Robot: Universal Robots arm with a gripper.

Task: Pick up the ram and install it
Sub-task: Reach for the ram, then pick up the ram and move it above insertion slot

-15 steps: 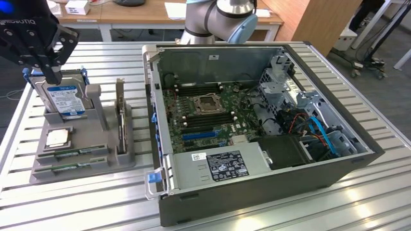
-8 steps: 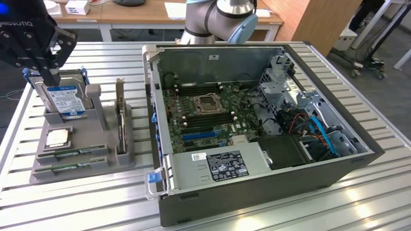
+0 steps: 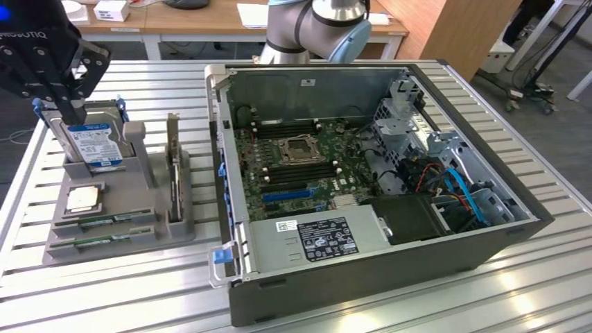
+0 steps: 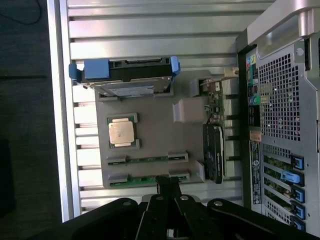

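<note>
The jaws hang over the grey holder (image 3: 138, 239) on the slatted metal bench (image 3: 370, 305), towards the exterior view's left; they are pressed together and pinch nothing. In the wrist view their dark tips meet over the holder's edge, in line with the outermost slot; whether they touch anything there I cannot tell.

The ram (image 3: 97, 241) (image 4: 142, 180) stands on its long edge in that outermost slot, a thin green stick held by grey clips at both ends; a second stick (image 3: 102, 223) (image 4: 147, 160) stands parallel just beside it, in the next slot inward. Beyond the two sticks a processor chip (image 3: 83, 198) (image 4: 121, 132) sits in a square recess with its pale metal lid facing up; further along, a hard drive (image 3: 96, 144) (image 4: 127, 86) with a blue and white label stands on edge in the holder, blue rails at its sides. A dark expansion card (image 3: 173, 163) (image 4: 215, 150) stands upright in a slot along the side of the holder nearest the computer case (image 3: 370, 277) (image 4: 280, 100).

The case lies on its side just beside the holder, its panel off and the green motherboard (image 3: 296, 159) exposed; black memory slots run on either side of the bare processor socket (image 3: 301, 148). The arm's silver and blue joint (image 3: 328, 21) rises behind the case.
</note>
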